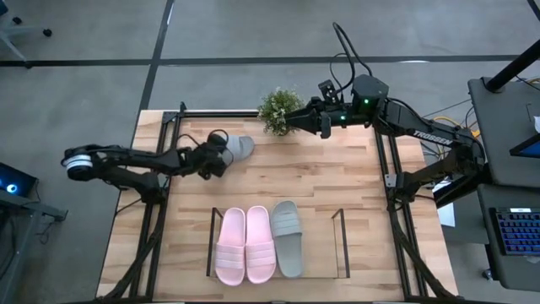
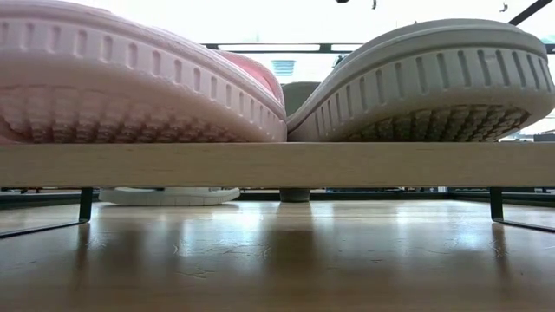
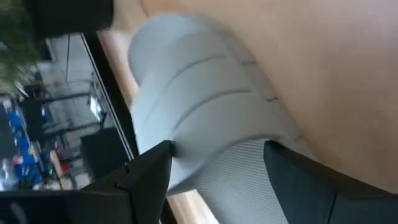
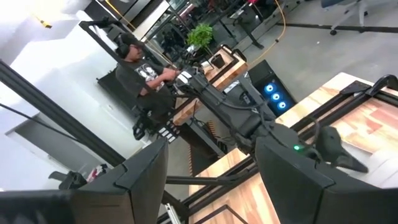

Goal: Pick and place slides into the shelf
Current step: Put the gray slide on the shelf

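Grey slide (image 3: 205, 143) between left pincer (image 3: 217, 168) fingers

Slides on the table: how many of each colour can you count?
Pink slides: 2, both on the shelf.
Grey slides: 2, one on the shelf, one at the left gripper near the table's far edge.
Total: 4.

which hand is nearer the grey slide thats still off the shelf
Left. The left hand is right at the loose grey slide, its fingers either side of it. The right hand is beside the plant.
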Motion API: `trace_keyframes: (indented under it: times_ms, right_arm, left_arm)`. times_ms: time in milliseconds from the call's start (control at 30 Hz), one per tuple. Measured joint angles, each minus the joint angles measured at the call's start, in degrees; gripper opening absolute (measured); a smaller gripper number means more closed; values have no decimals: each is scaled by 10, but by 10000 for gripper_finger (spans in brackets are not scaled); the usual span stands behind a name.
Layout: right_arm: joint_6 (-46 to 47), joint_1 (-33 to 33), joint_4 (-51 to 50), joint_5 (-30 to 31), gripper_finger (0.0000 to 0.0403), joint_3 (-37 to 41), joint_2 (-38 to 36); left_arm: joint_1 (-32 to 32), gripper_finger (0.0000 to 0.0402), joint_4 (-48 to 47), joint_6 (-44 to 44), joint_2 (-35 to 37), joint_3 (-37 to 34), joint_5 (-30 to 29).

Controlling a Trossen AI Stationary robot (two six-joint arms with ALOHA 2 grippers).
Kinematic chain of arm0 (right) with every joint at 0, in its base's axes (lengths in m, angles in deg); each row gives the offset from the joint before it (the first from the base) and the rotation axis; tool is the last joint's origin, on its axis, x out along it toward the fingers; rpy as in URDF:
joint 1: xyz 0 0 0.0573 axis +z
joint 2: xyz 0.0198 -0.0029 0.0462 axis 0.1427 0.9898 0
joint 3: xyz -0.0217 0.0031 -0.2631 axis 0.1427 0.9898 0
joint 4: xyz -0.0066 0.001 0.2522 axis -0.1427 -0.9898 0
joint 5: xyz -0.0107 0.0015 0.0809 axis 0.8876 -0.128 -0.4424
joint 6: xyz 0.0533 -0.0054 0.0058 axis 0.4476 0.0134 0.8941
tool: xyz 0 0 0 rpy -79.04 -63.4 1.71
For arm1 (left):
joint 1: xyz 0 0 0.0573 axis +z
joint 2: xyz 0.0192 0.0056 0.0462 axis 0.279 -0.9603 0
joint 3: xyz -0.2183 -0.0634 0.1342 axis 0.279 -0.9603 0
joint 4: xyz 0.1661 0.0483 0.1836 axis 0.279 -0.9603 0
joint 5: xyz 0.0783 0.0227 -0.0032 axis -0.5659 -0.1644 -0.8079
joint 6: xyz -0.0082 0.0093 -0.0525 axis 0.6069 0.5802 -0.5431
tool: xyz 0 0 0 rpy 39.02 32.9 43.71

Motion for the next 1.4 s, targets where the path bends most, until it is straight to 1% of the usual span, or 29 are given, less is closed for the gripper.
trace_keyframes:
  times_ms: [67, 167, 300, 367, 433, 500, 700, 733, 900, 1067, 1233, 1400]
  right_arm:
    - [0, 0, 0, 0, 233, 0, 0]
    - [2, 0, -1, 0, 233, 0, 0]
    - [1, 0, -6, 0, 233, 0, 0]
    - [1, 0, -8, 0, 233, 0, -1]
    - [0, 0, -8, 0, 233, 0, -1]
    - [0, 0, -10, 0, 233, 0, -1]
    - [-2, 0, -20, 0, 233, 0, -1]
    - [-2, 0, -22, 0, 233, 0, -1]
    - [-2, -2, -37, 0, 233, 0, -1]
    - [0, -4, -41, 16, 233, 0, -5]
    - [0, -4, -43, 16, 233, 0, -7]
    - [4, -4, -45, 15, 233, 0, -7]
  left_arm:
    - [0, 241, 33, 3, -18, 1, -17]
    - [1, 241, 74, 6, -35, 15, -26]
    - [0, 238, 76, 4, -56, 39, -26]
    - [0, 224, 62, 1, -67, 51, -26]
    - [0, 197, 59, -2, -77, 60, -26]
    - [-1, 161, 56, -2, -88, 65, -28]
    - [-2, 24, 53, -2, -91, 74, -49]
    - [-3, 13, 51, -5, -86, 77, -51]
    - [-7, 5, 44, -32, -53, 94, -70]
    - [-17, 2, -30, -65, -10, 102, -82]
    - [-30, 1, -88, -77, 35, 102, -123]
    - [-64, 1, -101, -77, 86, 114, -154]
